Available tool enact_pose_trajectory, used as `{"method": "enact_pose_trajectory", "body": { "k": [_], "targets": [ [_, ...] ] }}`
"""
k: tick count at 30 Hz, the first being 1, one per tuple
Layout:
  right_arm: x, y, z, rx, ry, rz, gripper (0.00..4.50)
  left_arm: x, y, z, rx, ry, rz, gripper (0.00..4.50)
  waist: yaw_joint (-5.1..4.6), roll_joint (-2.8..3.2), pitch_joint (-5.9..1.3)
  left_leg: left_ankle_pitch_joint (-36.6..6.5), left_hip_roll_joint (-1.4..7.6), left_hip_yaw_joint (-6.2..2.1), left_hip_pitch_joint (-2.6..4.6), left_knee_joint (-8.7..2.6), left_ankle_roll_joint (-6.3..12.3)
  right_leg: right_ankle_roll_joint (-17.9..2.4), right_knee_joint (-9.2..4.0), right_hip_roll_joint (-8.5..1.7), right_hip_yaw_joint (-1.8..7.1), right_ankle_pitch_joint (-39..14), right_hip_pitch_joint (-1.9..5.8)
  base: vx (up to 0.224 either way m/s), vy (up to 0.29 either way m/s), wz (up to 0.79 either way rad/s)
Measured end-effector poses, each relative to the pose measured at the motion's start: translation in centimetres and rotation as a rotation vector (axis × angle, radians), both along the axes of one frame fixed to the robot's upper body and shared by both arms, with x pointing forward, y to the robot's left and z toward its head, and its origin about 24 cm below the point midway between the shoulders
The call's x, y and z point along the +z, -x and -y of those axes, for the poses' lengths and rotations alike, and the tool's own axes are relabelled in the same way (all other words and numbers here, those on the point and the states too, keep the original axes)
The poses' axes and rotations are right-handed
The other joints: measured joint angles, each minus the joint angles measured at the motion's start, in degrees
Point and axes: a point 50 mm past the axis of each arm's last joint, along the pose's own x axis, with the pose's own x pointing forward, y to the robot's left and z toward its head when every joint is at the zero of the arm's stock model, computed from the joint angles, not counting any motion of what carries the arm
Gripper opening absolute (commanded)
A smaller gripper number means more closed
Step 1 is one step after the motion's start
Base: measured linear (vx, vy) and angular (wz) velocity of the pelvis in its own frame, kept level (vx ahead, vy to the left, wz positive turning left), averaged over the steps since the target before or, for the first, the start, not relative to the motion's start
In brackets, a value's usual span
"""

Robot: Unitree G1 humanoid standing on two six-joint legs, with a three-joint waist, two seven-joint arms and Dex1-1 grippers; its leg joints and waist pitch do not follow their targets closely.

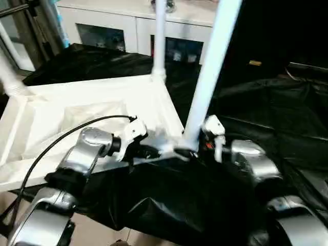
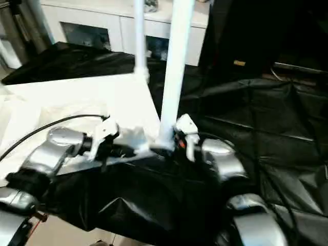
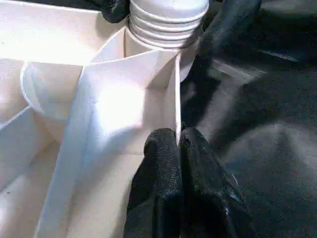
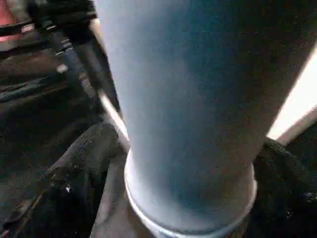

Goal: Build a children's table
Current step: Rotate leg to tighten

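Table top: the white table top (image 1: 77, 110) lies upside down, ribbed underside up, on a surface draped in black cloth (image 1: 154, 200); this way its corner sockets face up to take the legs.
Far-left leg: a leg (image 1: 9, 77) rises from the top's far left corner.
Left claw: the left claw (image 3: 179, 148) has its black fingers (image 3: 158, 188) pressed together on the thin upright rim wall (image 3: 177, 99) of the near right corner, seemingly to keep the top from shifting while a leg is worked.
Left arm: the silver forearm (image 1: 84, 151) reaches in low from the near left, wrist turned toward that corner.
Far-right leg: a second leg (image 1: 159, 36) stands upright in the far right corner.
Near leg: a third leg (image 1: 210, 72) stands in the near right socket, its ridged end (image 3: 166, 22) not yet fully sunk in.
Right claw: the right claw (image 1: 205, 146) sits at this leg's base, fingers apart on either side of the tube; I cannot tell whether they touch it.
Right arm: the forearm (image 1: 253, 164) comes in low from the near right, wrist bent inward to the leg.
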Motion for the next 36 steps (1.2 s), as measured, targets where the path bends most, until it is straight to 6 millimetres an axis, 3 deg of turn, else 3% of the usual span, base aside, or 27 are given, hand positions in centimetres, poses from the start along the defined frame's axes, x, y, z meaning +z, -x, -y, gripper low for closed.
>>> {"method": "enact_pose_trajectory", "body": {
  "k": [8,9,13,18,26,30,34,36],
  "targets": [
    [0.0,0.6,-0.6,0.094,-0.010,-0.042,3.42,0.1,1.0,-0.9,-0.048,-0.003,-0.064,0.00,0.10,-0.29,0.11,0.01,0.01,-0.01,0.02,0.03,-0.03,0.00,0.09,-0.01,0.01,0.00,0.02,0.000,0.000,0.00],
    [0.1,0.6,-0.6,0.095,-0.011,-0.045,3.15,0.1,1.0,-0.9,-0.049,-0.003,-0.064,0.00,0.11,-0.29,0.11,0.01,0.01,-0.01,0.02,0.05,-0.03,0.01,0.09,-0.01,0.02,0.00,0.02,0.000,0.000,0.00],
    [0.1,0.9,-0.6,0.101,-0.019,-0.057,2.85,0.1,1.1,-0.9,-0.056,-0.003,-0.063,0.00,0.16,-0.32,0.11,0.01,0.01,-0.01,-0.01,0.08,-0.03,0.03,0.07,-0.01,0.03,-0.02,0.02,0.000,0.000,0.00],
    [0.0,0.9,-0.7,0.075,-0.024,-0.060,2.75,0.0,1.0,-0.5,-0.043,0.002,-0.053,0.00,0.21,-0.32,0.11,0.01,0.01,0.00,0.01,0.08,-0.03,0.02,0.08,-0.02,0.02,-0.02,0.03,0.000,0.000,0.00],
    [-0.9,-1.5,-1.0,-0.365,-0.047,-0.052,2.74,-0.5,-1.4,2.2,0.181,0.004,0.016,0.00,-0.23,-0.31,0.10,0.04,-0.07,-0.11,0.26,0.09,-0.08,0.05,0.12,-0.07,0.17,0.01,0.27,0.000,0.000,0.00],
    [-0.9,-3.2,-1.7,-0.638,-0.057,-0.061,2.74,-0.6,-2.6,4.5,0.293,-0.004,0.061,0.00,-0.25,-0.26,0.10,0.06,-0.08,-0.11,0.33,0.06,-0.12,0.17,0.12,-0.06,0.18,0.01,0.30,0.000,0.000,0.00],
    [-0.8,-3.9,-1.9,-0.770,-0.058,-0.058,2.74,-0.6,-3.1,5.8,0.340,-0.004,0.082,0.00,0.01,-0.16,0.03,0.06,-0.08,-0.12,0.31,0.02,-0.12,0.04,0.13,-0.06,0.17,0.11,0.31,0.000,0.000,0.00],
    [-0.8,-3.9,-1.9,-0.777,-0.058,-0.048,3.29,-0.6,-3.1,5.9,0.341,-0.003,0.088,0.00,0.04,-0.08,-0.02,0.06,-0.09,-0.12,0.27,0.02,-0.12,0.09,0.10,-0.07,0.17,0.07,0.32,0.000,0.000,0.00]
  ]
}}
